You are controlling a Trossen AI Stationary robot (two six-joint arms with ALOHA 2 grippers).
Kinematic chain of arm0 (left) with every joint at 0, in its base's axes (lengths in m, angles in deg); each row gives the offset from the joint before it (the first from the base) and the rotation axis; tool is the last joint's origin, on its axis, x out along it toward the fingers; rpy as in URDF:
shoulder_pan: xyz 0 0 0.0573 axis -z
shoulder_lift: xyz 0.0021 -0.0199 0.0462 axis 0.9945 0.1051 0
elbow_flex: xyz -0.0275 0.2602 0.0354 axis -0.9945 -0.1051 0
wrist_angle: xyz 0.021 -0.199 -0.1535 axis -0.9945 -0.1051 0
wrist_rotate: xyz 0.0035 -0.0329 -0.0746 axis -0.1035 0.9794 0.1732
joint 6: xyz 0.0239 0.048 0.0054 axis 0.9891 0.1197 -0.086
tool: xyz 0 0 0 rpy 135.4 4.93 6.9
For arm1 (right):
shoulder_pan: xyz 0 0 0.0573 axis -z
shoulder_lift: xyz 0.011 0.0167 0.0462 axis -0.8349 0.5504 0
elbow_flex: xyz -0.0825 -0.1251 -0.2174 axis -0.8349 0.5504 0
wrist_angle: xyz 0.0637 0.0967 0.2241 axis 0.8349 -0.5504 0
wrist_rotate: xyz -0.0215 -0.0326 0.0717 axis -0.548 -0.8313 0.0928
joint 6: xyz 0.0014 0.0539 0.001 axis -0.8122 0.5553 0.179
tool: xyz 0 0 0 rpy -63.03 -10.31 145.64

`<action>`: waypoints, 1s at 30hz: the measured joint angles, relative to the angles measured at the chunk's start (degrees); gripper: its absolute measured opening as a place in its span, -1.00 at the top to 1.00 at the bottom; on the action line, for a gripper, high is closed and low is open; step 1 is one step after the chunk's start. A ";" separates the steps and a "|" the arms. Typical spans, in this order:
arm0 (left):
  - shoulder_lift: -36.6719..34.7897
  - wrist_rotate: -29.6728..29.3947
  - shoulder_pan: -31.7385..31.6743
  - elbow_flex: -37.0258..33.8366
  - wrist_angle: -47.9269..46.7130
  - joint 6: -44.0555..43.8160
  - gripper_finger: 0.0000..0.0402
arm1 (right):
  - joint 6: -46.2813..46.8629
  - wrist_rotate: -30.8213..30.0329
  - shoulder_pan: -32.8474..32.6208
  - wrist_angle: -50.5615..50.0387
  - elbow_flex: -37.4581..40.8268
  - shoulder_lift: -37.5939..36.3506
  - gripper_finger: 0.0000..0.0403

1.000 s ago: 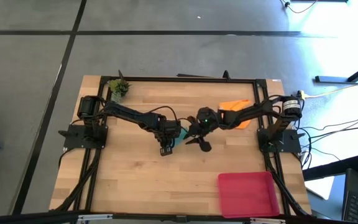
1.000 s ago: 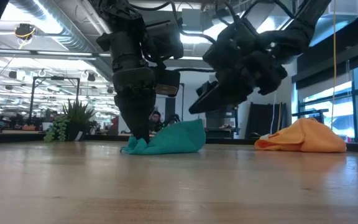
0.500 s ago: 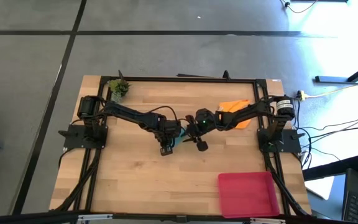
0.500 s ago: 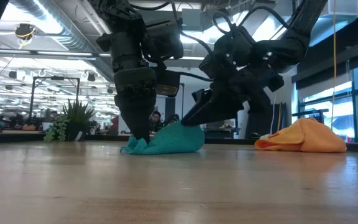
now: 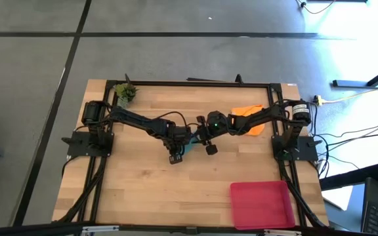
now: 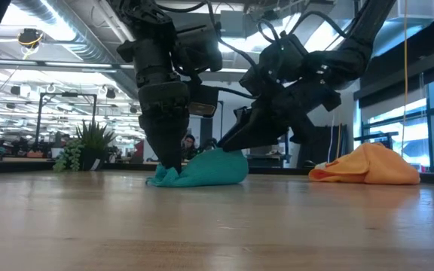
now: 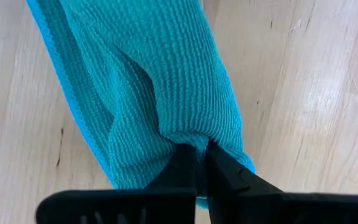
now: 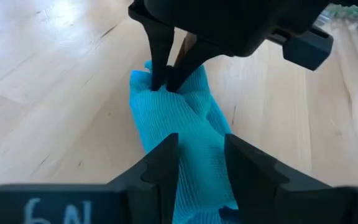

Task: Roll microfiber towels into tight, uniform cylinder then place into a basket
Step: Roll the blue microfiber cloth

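Observation:
The teal towel lies bunched into a short lump on the table's middle. My left gripper stands upright over its left end and is shut on it. My right gripper is open and slants down from the right over the towel's other end. In the right wrist view its fingers stand on either side of the teal cloth. The orange towel lies crumpled at the far right. The red-pink basket sits at the near right corner. My left gripper pinches a bunched fold of the teal towel between its two fingers, near the towel's left end. The fingers come from above, pointing down. The towel lies on the table. My right gripper: I cannot tell whether its open fingers touch the towel's top.
A small green plant stands at the far left corner. Bare wood lies along the table's near side, left of the basket. A black frame runs round the table's edges.
My right gripper has come down and toward the table's left, from above and right of the teal towel to its right end. The left gripper and the towel have kept still.

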 joint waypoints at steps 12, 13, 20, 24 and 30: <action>0.00 0.57 -0.02 0.00 0.16 -0.02 0.99 | 0.14 2.74 0.65 -3.25 -2.04 0.46 0.35; 0.00 0.57 -0.02 0.00 0.18 -0.04 0.99 | 0.12 2.66 0.66 -3.80 -2.62 0.84 0.35; 0.00 0.78 -0.02 0.00 0.24 -0.09 0.99 | 0.15 2.97 0.63 -12.63 -7.89 4.40 0.35; 0.00 0.81 -0.02 0.00 0.25 0.00 0.99 | 0.75 5.26 0.63 -16.61 -9.61 4.63 0.36; 0.00 0.83 -0.02 0.00 0.26 0.00 0.99 | 4.50 5.40 0.68 -18.80 -11.31 4.68 0.48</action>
